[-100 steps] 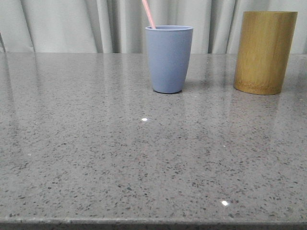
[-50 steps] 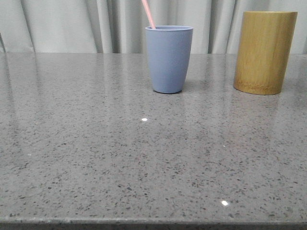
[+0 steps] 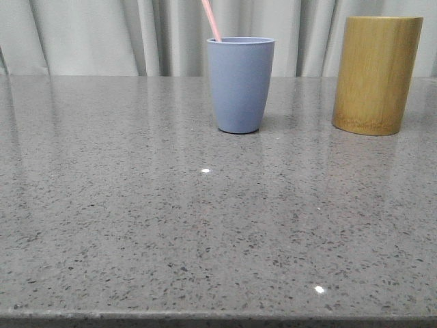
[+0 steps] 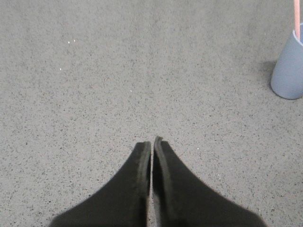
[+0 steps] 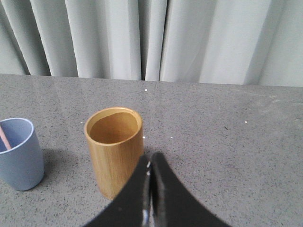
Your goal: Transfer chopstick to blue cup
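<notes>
The blue cup (image 3: 240,83) stands upright at the back middle of the grey table. A pale pink chopstick (image 3: 211,20) leans out of it to the left; its top runs out of the front view. The cup (image 4: 289,70) with the chopstick (image 4: 297,15) also shows at the edge of the left wrist view, far from my left gripper (image 4: 152,142), which is shut with nothing in it over bare table. The right wrist view shows the cup (image 5: 20,152) with the chopstick (image 5: 4,138) inside. My right gripper (image 5: 150,160) is shut and empty, just in front of the bamboo cylinder.
A taller tan bamboo cylinder (image 3: 377,74) stands to the right of the blue cup; its inside (image 5: 113,125) looks empty. Grey curtains (image 3: 102,34) hang behind the speckled table (image 3: 205,225). Neither arm shows in the front view.
</notes>
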### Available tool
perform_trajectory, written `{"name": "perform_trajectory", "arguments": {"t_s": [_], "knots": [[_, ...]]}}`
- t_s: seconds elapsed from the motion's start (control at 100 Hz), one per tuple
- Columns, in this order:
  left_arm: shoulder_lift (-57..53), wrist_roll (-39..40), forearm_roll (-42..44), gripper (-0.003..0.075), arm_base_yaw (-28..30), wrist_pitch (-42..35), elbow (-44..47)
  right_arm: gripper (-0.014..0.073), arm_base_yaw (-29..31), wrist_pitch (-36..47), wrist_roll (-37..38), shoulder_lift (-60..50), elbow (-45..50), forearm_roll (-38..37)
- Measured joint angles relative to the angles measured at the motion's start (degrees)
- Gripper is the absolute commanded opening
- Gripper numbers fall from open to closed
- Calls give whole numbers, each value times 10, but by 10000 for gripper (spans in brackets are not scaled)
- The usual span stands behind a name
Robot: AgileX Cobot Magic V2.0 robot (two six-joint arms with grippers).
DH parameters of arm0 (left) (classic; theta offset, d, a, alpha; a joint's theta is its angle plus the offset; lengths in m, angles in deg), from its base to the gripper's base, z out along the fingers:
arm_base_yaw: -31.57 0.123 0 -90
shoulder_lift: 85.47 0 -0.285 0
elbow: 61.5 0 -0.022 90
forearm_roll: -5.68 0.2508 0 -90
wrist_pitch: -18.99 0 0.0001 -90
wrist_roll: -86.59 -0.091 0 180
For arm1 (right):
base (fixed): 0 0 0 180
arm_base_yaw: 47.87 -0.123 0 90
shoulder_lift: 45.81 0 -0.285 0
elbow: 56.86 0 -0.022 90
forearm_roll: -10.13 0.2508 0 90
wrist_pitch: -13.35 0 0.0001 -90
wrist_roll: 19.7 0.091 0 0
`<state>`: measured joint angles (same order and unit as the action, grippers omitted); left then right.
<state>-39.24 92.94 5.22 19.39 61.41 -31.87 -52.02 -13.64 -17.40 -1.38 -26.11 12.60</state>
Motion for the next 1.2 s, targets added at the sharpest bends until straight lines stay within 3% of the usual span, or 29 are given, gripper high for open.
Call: {"name": "perform_trajectory", "arguments": {"t_s": [0.33, 1.2], "knots": [[-66, 1, 9, -19, 0, -17, 40, -62, 0, -10, 0, -78, 55, 0], [-67, 1, 9, -19, 0, -18, 45, -62, 0, -10, 0, -82, 55, 0]]}}
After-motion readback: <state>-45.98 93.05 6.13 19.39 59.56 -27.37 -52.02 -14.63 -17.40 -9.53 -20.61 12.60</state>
